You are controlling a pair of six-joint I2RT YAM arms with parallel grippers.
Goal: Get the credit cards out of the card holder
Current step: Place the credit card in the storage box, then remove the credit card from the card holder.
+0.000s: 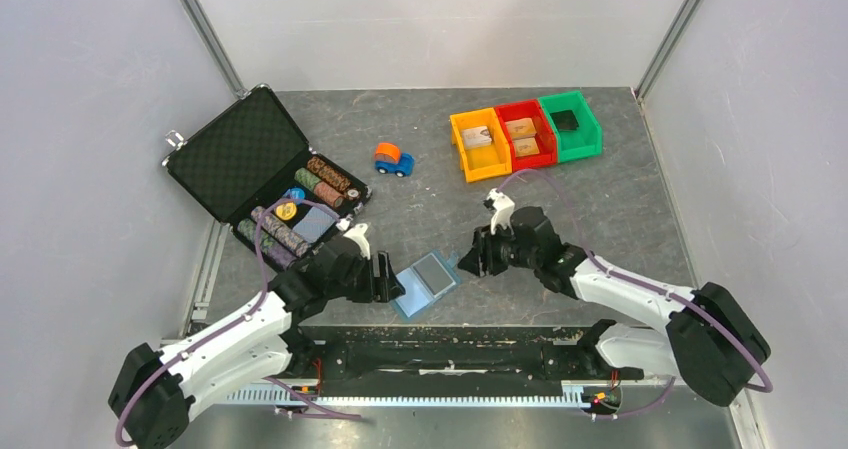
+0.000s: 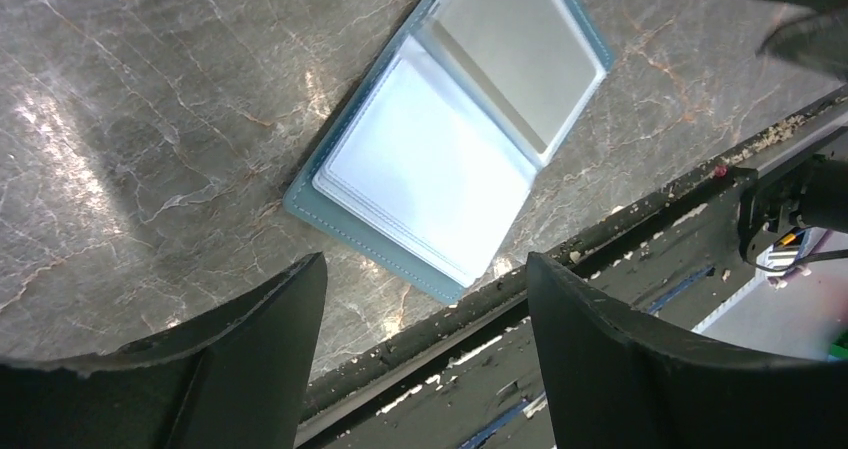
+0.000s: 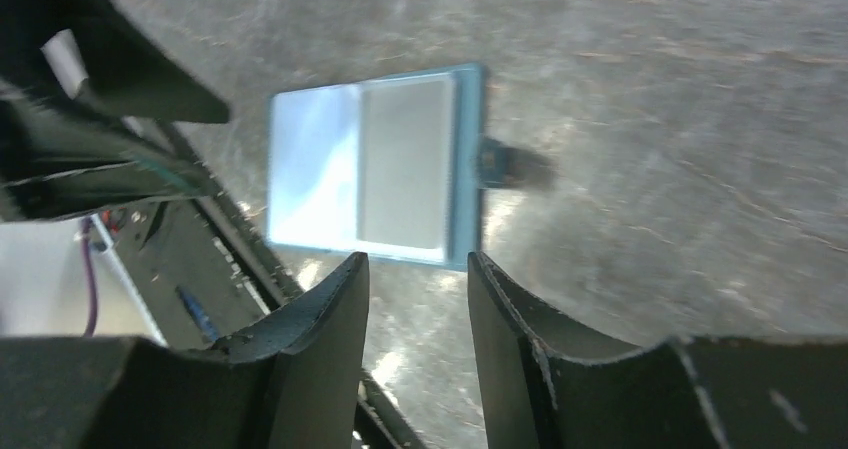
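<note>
The light-blue card holder [image 1: 427,281] lies open and flat near the table's front edge, between my two grippers. A grey credit card [image 2: 515,54] shows in one half of the card holder [image 2: 400,169]; the other half looks pale and glossy. In the right wrist view the same grey card [image 3: 405,164] fills the half of the card holder [image 3: 310,169] next to the closing tab [image 3: 498,164]. My left gripper [image 1: 393,284] hovers just left of the holder, open and empty. To the holder's right my right gripper [image 1: 466,260] stands open, also with nothing between its fingers.
An orange bin [image 1: 480,162], a red bin [image 1: 546,149] and a green bin [image 1: 585,134] stand at the back right, each with cards inside. A blue-and-orange toy car [image 1: 394,159] sits mid-table. An open black case [image 1: 240,154] with poker chips is at left. The table's front rail [image 2: 600,229] runs close to the holder.
</note>
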